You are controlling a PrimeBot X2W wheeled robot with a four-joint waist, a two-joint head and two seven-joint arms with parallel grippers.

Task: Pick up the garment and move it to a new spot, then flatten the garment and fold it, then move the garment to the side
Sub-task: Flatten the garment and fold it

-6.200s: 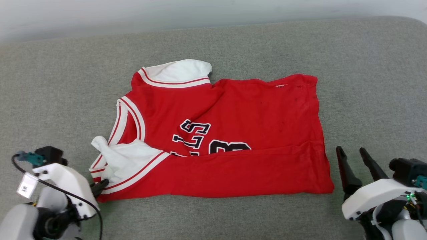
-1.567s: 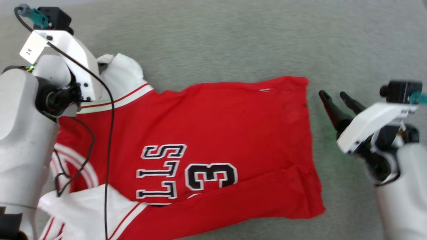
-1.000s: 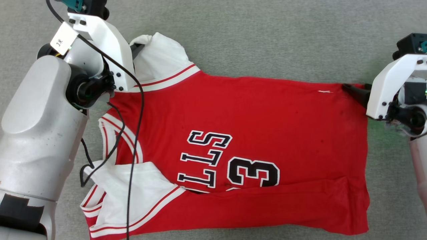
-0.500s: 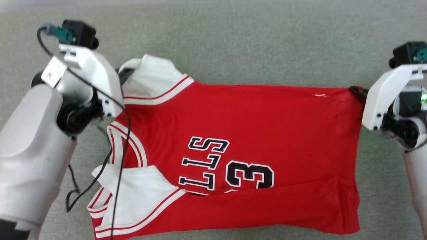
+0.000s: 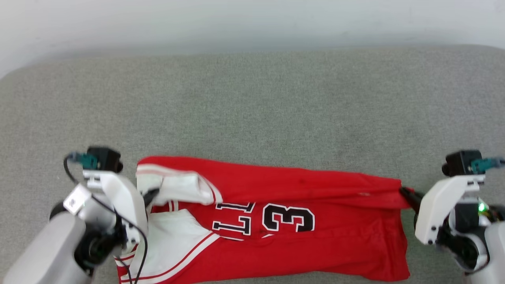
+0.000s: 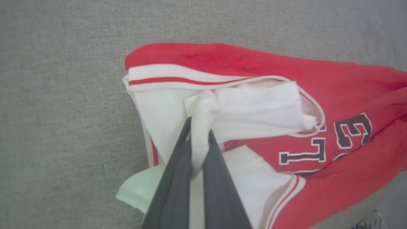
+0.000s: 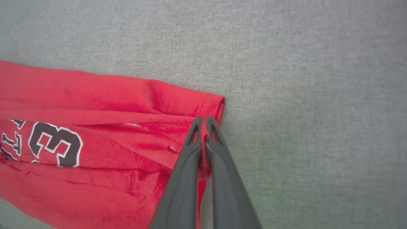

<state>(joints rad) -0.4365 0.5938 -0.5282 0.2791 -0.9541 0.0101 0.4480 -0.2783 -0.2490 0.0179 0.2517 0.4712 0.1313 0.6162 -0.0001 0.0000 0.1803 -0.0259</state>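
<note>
Nearest the robot lies the lower edge of the garment (image 5: 315, 252), a red jersey spread crosswise on the grey fabric surface (image 5: 252, 98); its collar end is to the left, its hem end to the right. One white sleeve (image 5: 173, 232) with red-striped trim lies flat at the near left; the black numeral 3 (image 5: 288, 217) and some letters show at the middle, lying sideways.

Left gripper (image 5: 152, 193) – fingers pressed together on a bunched fold of the other white sleeve (image 6: 254, 108); in the left wrist view the white cloth rises between the two dark fingers (image 6: 171, 190). Right gripper (image 5: 406, 193) – fingers closed tight on the far hem corner of the jersey; the right wrist view shows red cloth pinched between the fingers (image 7: 222, 178) just behind the tips.

The far edge of the garment is doubled over toward the robot, forming a long red roll between the two grippers; the fold covers the tops of the letters. Beyond it, bare grey fabric; then a pale wall (image 5: 252, 19).
</note>
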